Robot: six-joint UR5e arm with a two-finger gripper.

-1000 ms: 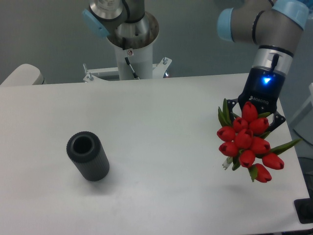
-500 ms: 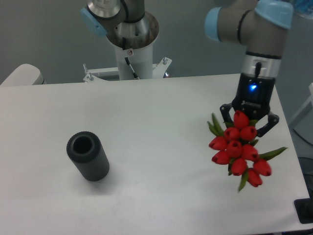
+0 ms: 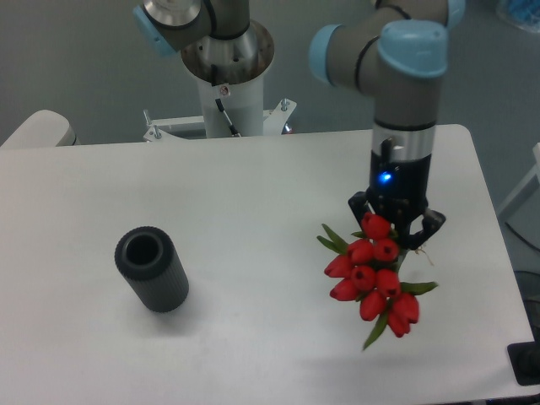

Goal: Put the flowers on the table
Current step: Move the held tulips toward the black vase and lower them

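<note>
The flowers (image 3: 371,274), a bunch of red tulips with green leaves, hang with their heads toward the camera over the right part of the white table (image 3: 253,211). My gripper (image 3: 395,229) points down at a slant and is shut on the flowers just behind the blooms. The stems are hidden behind the blooms and the gripper. The bunch is held clear of the tabletop.
A dark ribbed cylinder (image 3: 152,270) stands upright at the left, far from the gripper. The arm's white base column (image 3: 228,84) rises behind the table's far edge. The table's right edge lies a little to the right of the flowers.
The gripper has carried the flowers leftward from the table's right edge toward the middle, with the bunch still held.
</note>
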